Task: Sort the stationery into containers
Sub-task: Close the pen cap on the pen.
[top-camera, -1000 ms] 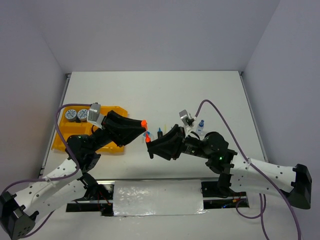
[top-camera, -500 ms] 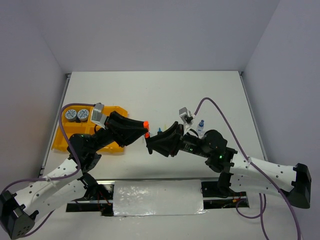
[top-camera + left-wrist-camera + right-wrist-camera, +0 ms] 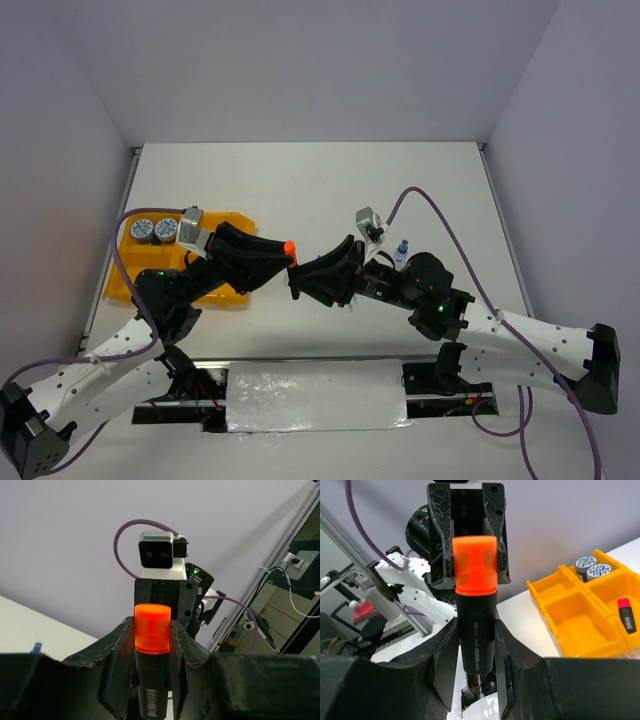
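One marker with an orange cap is what both arms carry. The left gripper (image 3: 152,630) is clenched on the orange cap itself. The right gripper (image 3: 475,630) is likewise clenched on the same marker (image 3: 475,615), grasping it lower, around the printed label. The cap is in one gripper and the barrel in the other, so I judge this to be one marker shared between the arms, not two separate markers.

From above, it is lifted off the table just past the right side of the yellow tray (image 3: 122,285), the grippers nose to nose. Whether the tips touch I cannot tell. The marker's cap shows there.

Inside the tray, two round tins (image 3: 591,566) sit in the far compartment and a pink-capped marker (image 3: 626,614) lies in another. A small blue-capped bottle (image 3: 402,247) stands farther right of the tray, beyond the right arm.

Such a marker looks light and stiff, with a smooth round plastic barrel that could twist or slide between hard jaws. The barrel's middle seems the safest hold. The cap is a poorer place, since it may pull off. Dropped into the tray, it would likely roll until a wall stops it.
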You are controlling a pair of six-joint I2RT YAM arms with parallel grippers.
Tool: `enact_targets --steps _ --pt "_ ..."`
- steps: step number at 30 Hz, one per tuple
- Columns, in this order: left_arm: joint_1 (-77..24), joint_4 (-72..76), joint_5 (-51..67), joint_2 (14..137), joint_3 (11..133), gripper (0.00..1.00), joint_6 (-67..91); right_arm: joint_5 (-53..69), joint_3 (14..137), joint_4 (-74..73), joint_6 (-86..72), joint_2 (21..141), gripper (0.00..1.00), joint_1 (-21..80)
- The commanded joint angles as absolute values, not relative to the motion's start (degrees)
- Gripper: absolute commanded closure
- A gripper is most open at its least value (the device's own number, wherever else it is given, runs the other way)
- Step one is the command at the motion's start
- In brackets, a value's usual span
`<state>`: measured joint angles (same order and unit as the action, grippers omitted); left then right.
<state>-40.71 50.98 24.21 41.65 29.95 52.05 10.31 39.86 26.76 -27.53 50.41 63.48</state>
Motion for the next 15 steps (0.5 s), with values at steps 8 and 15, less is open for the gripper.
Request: enact_targets --steps 8,15 --pt "-41.3 58.2 32.8 42.4 30.1 0.79 51.2 18.2 46.1 34.4 -20.5 48.9 0.95 63.3" --pt "-41.3 53.6 33.3 40.7 31.7 0.57 48.3 15.6 47.9 27.8 -16.5 48.6 0.95 63.3"
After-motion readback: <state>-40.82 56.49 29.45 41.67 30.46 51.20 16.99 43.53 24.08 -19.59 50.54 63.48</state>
